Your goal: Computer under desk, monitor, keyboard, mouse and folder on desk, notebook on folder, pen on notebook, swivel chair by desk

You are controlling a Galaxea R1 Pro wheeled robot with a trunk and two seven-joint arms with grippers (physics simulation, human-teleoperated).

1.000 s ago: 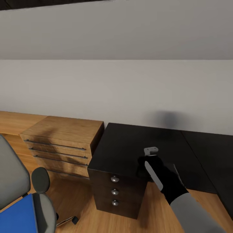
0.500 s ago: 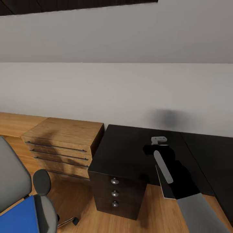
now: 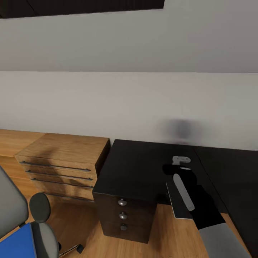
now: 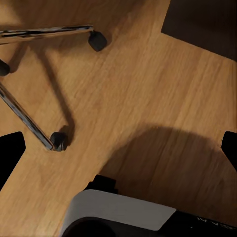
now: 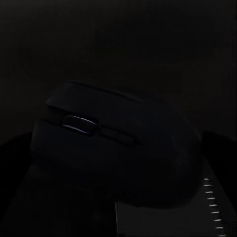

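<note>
Holding mouse [image 5: 116, 148] in our right claw [image 3: 182, 168] over surface [image 3: 139, 165]; it looks clamped on it. Left claw [image 4: 118, 148] wide apart above floor [image 4: 148, 84]. Folder [image 3: 16, 243] on chair [image 3: 39, 215]. Risk: mouse dropped from up high could bounce off edge.

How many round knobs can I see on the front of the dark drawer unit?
3, in one vertical line on the drawer unit under the desk corner: a top knob, a middle knob and a bottom knob. None seems hidden.
</note>
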